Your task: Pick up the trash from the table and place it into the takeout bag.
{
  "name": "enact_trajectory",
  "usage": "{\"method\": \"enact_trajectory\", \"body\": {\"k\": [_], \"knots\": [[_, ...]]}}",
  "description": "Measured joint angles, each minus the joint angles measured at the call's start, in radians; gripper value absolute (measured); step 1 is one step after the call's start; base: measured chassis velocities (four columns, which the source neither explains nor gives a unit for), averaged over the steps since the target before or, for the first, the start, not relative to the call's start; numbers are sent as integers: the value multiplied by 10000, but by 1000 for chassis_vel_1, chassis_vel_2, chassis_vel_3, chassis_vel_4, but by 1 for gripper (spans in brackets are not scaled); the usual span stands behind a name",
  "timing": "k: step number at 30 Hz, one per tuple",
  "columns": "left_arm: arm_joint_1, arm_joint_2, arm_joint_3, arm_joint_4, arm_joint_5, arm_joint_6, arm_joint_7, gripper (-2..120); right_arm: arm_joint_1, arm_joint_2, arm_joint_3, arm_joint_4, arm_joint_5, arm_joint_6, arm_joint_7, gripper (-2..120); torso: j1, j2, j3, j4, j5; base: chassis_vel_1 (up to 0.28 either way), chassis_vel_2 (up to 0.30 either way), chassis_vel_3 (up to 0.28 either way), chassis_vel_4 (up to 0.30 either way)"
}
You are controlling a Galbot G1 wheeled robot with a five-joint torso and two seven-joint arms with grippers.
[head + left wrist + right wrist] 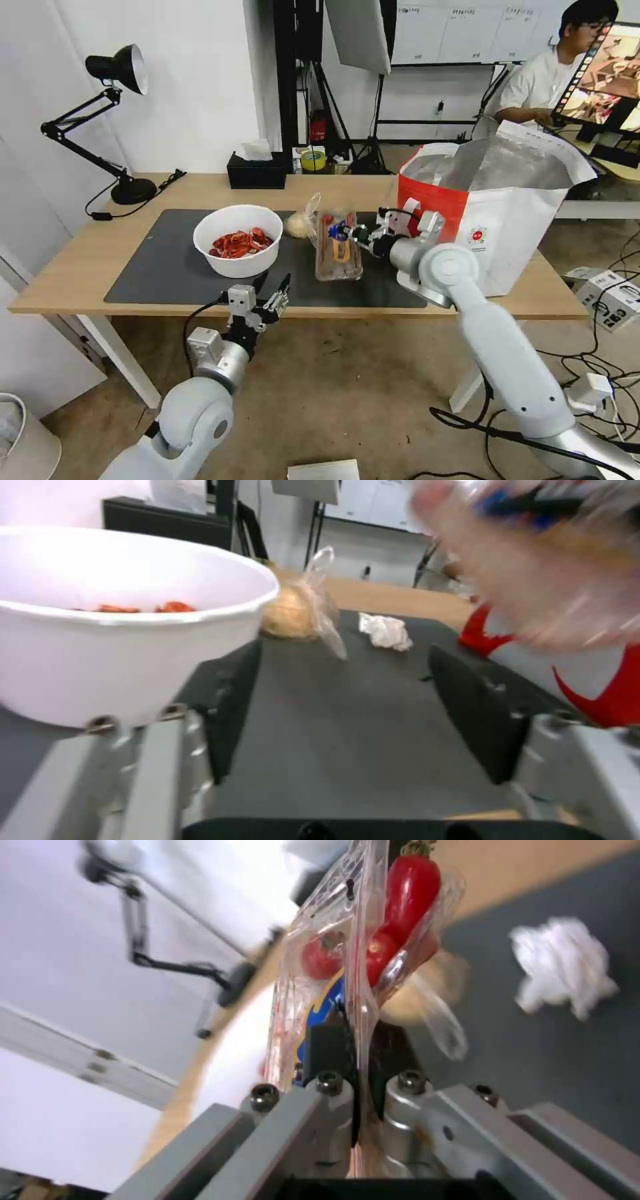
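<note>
My right pincer (348, 234) was pinching one edge of the clear hinged tray (339, 253), which hung above the dark grey mat (167, 267) between the white bowl (238, 240) and the takeout bag (497, 207), just beside the bag's red side panel. My right wrist camera gave what the head camera could not: the pincer's pads pressed together on the tray's thin plastic rim (360, 1005), and small red tomatoes (410, 890) printed on the tray. It also caught the crumpled white tissue (563, 965) lying on the mat, beyond the tray. My left pincer (268, 299) hung at the near edge of the tabletop (80, 267), just in front of the bowl, its fingers spread and holding nothing. From my left wrist camera I saw between those spread fingers (230, 700) across the mat: the bowl's wall (120, 660) close by with red shells (170, 607) showing over its rim, the knotted clear bag with its beige lump (293, 612) just behind the bowl, and the tissue (385, 631) farther back on the mat. The tray (533, 565) showed there as a blur, raised off the mat in front of the takeout bag (600, 690).
</note>
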Motion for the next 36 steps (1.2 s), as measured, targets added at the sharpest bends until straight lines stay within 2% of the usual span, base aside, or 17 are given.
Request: {"method": "enact_trajectory", "body": {"k": [3, 7, 22, 28, 36], "knots": [[337, 26, -281, -71, 25, -161, -12, 91, 141, -280, 334, 821, 675, 30, 540, 0, 0, 0, 0, 0, 0, 0, 0, 0, 0], [614, -6, -389, -164, 57, -207, 5, 99, 394, -558, 644, 1309, 1171, 56, 972, 0, 0, 0, 0, 1, 0, 0, 0, 0, 0], [709, -52, -290, -329, 87, -208, 15, 100, 1071, -1834, 2162, 1312, 2480, 492, 1482, 0, 0, 0, 0, 0, 2, 0, 0, 0, 0], [724, -109, -176, -323, 166, -227, 16, 100, 1432, -2478, 2761, 818, 2795, 688, 1492, 0, -1, 0, 0, -1, 1, 0, 0, 0, 0], [623, -160, -2, -279, 196, -232, 114, 100, 1824, -3134, 2831, -160, 2824, 699, 1203, 0, 0, 0, 0, -1, 2, 0, 0, 0, 0]]}}
